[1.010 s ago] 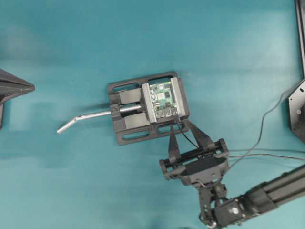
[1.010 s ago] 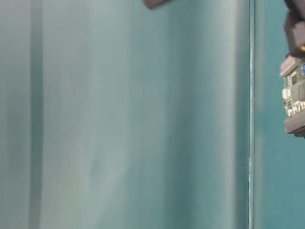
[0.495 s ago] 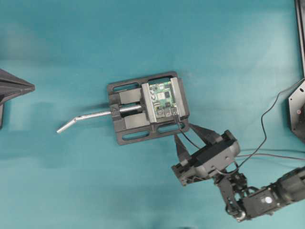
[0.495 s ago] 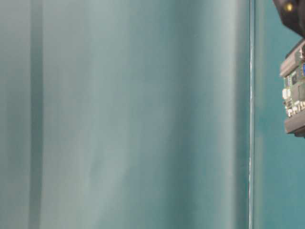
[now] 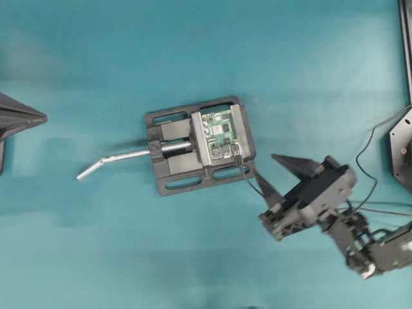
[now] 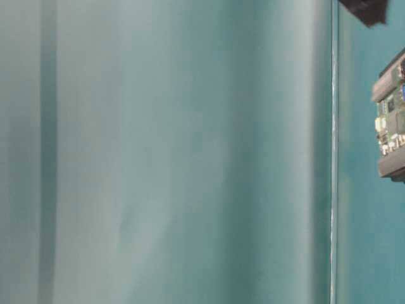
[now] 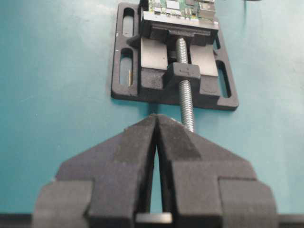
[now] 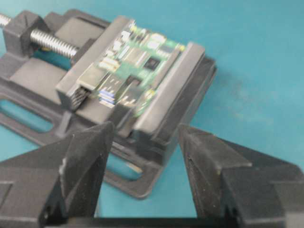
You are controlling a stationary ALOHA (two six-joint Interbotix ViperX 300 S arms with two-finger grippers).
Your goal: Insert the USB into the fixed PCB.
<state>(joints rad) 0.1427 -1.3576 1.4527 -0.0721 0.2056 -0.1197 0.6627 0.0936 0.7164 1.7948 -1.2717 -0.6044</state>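
Green fixed PCB (image 6: 393, 120) cut off at table-level edge; USB plug indistinct.

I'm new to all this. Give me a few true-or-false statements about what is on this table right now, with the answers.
1. The small green circuit board sits clamped in the black vise. True.
2. The right gripper is squeezed shut on the board. False: its jaws stand apart and hold nothing, beside the vise.
3. The left gripper is shut and empty. True.
4. The thin black cable lies coiled far from the board. False: it runs up to the board's edge by the silver ports.
5. The vise's silver handle sticks out toward the right gripper. False: it points to the opposite side.
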